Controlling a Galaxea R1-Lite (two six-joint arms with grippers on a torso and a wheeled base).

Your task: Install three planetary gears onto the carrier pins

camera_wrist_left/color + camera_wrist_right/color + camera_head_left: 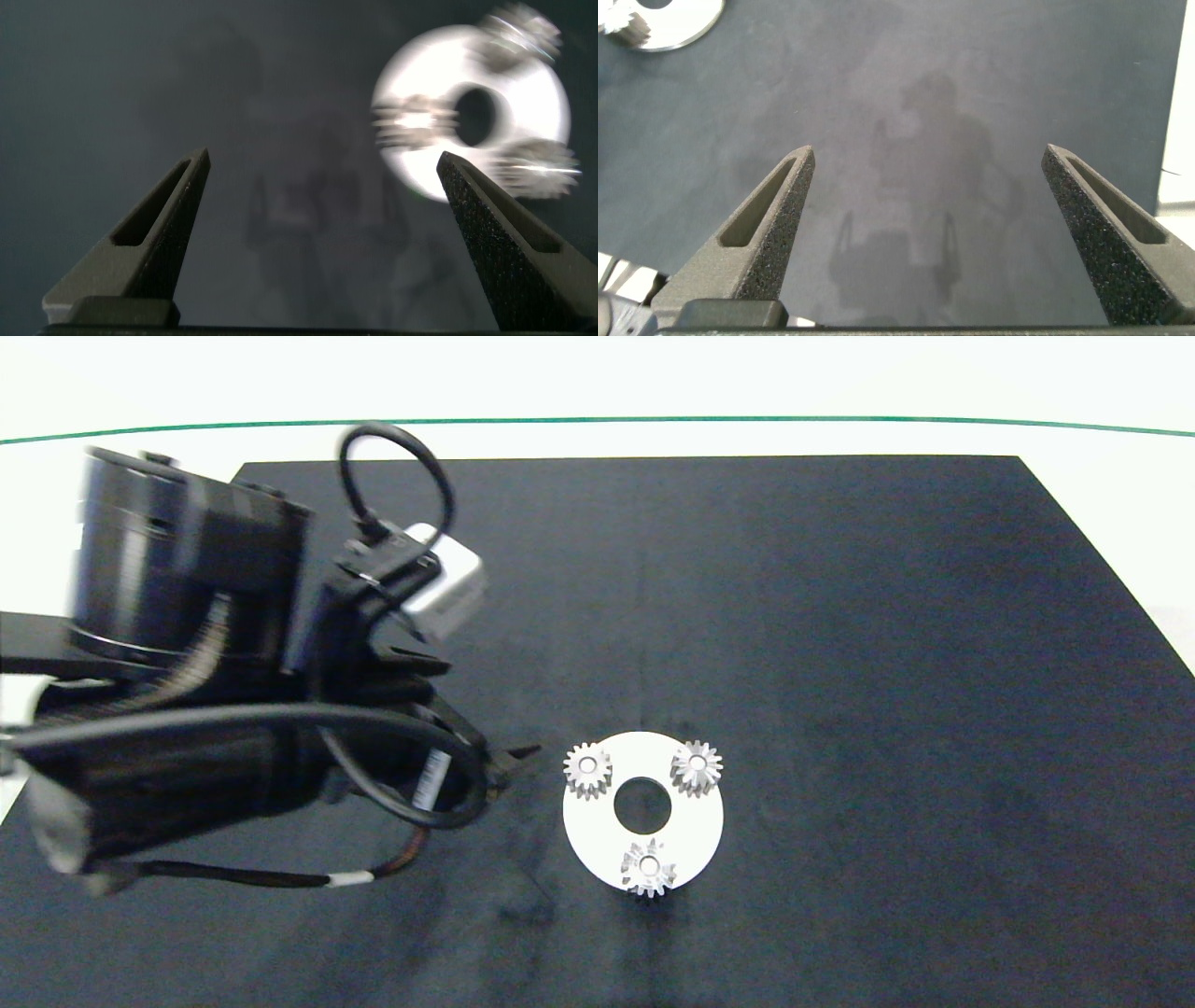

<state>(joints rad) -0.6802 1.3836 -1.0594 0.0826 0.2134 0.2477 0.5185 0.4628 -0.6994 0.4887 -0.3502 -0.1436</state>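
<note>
A white disc [693, 821] lies on the black mat, right of centre near the front. Three silver planetary gears sit on it, one each at the far left [588, 771], the far right [696, 767] and the front [648, 868]. Each gear sits around a carrier pin, which shows only as a pale top in the bore [649, 867]. My left gripper [512, 763] hovers just left of the disc, open and holding nothing. In the left wrist view [323, 157] the blurred disc [411, 75] lies beyond one fingertip. My right gripper [928, 149] is open over bare mat.
The black mat [887, 663] covers most of the white table, whose far edge carries a green line [653, 420]. The left arm and its cables [233, 709] fill the left side. The disc's edge [677, 23] shows in a corner of the right wrist view.
</note>
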